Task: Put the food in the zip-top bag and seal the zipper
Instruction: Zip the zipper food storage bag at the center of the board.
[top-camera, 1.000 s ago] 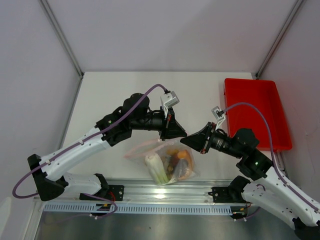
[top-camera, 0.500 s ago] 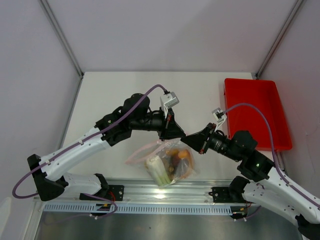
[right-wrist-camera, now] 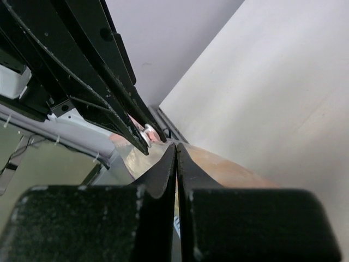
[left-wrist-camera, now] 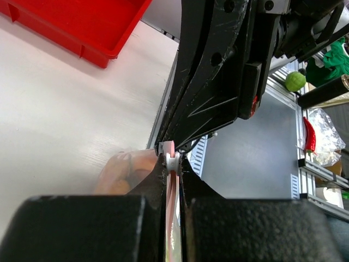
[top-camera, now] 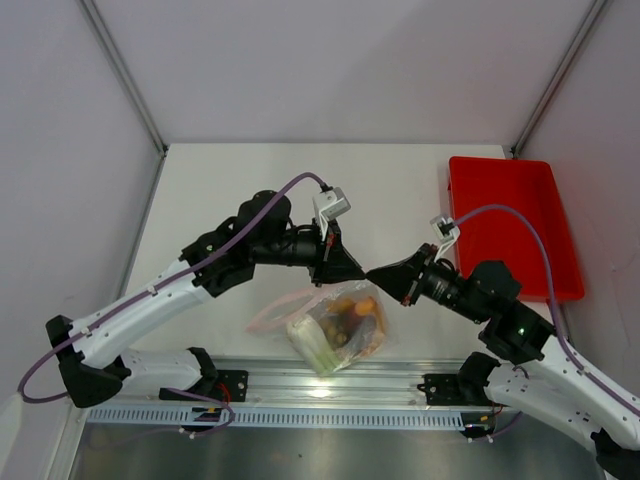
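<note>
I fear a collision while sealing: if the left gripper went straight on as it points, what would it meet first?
Likely the right gripper, almost tip to tip with it at the zipper.

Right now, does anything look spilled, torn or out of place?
Nothing stands out. The toy food sits inside the zip-top bag, pinched at its zipper edge by the left end effector and right end effector. No food lies loose outside it.
</note>
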{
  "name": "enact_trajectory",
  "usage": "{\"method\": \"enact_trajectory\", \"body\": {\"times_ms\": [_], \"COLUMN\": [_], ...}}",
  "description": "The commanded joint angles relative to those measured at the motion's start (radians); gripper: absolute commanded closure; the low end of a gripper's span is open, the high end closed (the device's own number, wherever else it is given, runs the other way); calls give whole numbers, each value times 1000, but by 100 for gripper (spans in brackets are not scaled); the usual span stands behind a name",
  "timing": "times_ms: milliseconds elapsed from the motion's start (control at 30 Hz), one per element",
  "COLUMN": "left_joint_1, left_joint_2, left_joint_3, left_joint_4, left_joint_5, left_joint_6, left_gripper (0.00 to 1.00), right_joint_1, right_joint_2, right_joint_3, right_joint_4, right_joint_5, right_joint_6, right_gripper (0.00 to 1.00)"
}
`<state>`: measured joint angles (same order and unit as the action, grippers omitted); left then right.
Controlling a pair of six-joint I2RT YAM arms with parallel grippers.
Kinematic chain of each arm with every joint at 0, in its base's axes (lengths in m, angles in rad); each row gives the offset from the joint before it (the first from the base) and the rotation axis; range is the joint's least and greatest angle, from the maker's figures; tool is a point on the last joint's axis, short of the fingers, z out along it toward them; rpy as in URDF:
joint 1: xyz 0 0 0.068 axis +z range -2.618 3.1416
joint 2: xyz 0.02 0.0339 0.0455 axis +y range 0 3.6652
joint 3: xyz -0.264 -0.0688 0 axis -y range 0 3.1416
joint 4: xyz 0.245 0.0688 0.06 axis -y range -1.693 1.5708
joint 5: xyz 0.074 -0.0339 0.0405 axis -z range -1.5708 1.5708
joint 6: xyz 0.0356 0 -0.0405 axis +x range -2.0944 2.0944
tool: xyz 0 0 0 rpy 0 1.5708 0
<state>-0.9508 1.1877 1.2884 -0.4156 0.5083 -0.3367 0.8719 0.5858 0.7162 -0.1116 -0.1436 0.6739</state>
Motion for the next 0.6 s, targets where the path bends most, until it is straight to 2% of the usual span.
{"method": "enact_trajectory", "body": {"times_ms": [0,33,67,100,200,233,300,467,567], "left_joint_1": [-2,-2,-2,-2,1,1,6,10,12], "left_joint_2": [-46,-45,-37,-33,-19,-14,-11,-13,-16], "left_joint_3": [0,24,34,43,77,83,89,69,61], "left_joint_4": [-38,-54,-63,-72,-92,-95,-98,-78,-71], "left_joint_5": [39,35,35,29,33,42,53,84,107], "left_joint_6": [-12,-4,1,4,8,10,10,7,8], "left_gripper": [99,99,99,99,99,99,99,100,99], "right_joint_1": [-19,-22,-24,-22,-31,-37,-57,-76,-76], "right_joint_2": [69,83,95,104,88,88,91,100,121], "right_joint_3": [107,123,156,169,192,193,207,183,169], "right_joint_4": [1,-6,-52,-71,-137,-160,-189,-169,-134], "right_joint_5": [-86,-123,-134,-149,-181,-194,-246,-362,-511], "right_joint_6": [-52,-91,-111,-129,-206,-230,-258,-335,-391], "right_gripper": [100,99,70,55,29,15,1,1,1]}}
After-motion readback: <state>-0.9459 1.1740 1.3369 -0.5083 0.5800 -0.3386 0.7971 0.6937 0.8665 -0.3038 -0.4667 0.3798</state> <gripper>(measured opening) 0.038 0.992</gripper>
